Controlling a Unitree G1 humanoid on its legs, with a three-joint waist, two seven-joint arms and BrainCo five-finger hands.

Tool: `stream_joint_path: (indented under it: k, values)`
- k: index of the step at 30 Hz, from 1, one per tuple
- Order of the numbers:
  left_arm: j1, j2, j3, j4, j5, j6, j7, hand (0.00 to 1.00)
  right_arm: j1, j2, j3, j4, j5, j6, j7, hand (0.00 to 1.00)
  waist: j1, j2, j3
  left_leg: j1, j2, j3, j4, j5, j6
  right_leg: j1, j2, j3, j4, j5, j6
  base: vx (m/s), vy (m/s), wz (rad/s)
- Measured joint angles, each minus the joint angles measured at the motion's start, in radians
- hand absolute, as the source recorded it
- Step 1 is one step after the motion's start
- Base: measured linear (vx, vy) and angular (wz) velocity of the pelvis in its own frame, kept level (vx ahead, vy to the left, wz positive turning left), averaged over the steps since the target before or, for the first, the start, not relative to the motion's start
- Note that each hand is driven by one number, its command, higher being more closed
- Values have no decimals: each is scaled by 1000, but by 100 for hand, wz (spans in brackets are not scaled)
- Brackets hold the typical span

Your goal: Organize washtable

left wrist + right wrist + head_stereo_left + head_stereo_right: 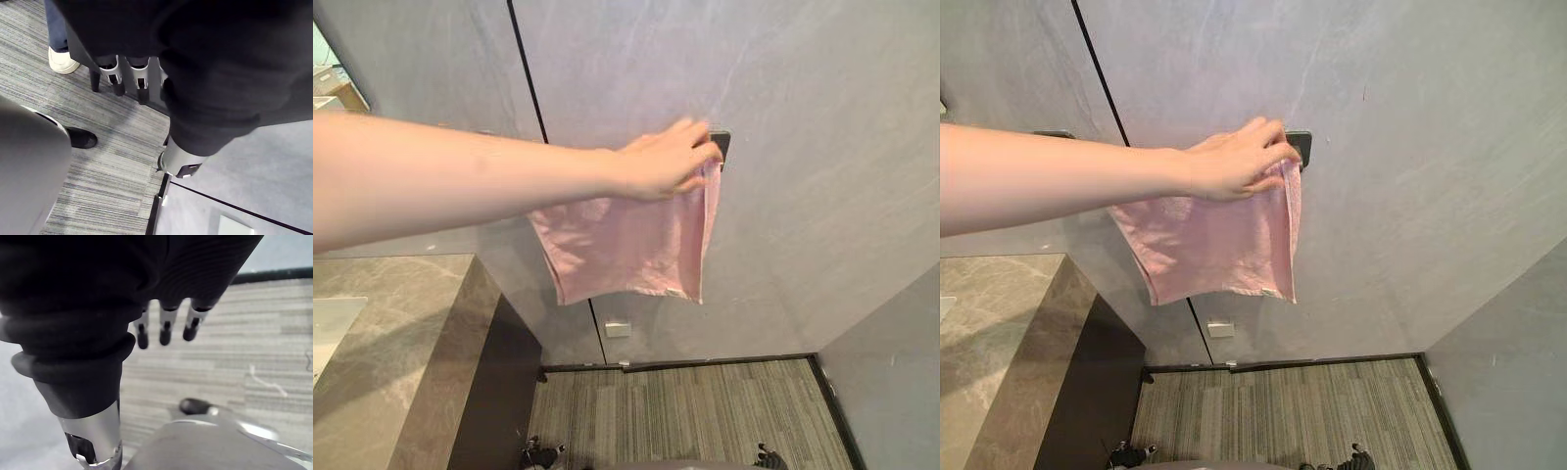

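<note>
Left eye view: soft pink cloth towel [626, 245] hangs by a dark towel bar [722, 142], a person's hand [661, 162] pinching its top edge (light, floppy, I'd grip there). Left hand [139, 78] and right hand [165, 330] dangle slack, empty.

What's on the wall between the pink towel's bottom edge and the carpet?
Below the pink towel sits one small white wall plate beside the dark seam; otherwise bare grey wall down to the carpet, in both eye views.

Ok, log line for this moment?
towel: pink, at towel bar, person's hand holding it | left hand: open, idle above carpet | right hand: open, idle
</note>
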Motion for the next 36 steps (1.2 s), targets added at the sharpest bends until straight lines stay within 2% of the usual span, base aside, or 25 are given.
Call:
stream_joint_path:
  k: [11,36]
  values:
    - [0,0,-22,0,0,0,-3,0,-10,0,-6,17,0,0,16,0,1,9,0,0,0,3,0,-1,5,0,0,0,-2,-1,0,0,0,0]
    - [0,0,-26,0,0,-1,-20,0,-10,-1,1,16,-2,0,18,0,1,10,0,0,0,5,0,-2,4,-1,0,2,-1,-1,0,0,0,0]
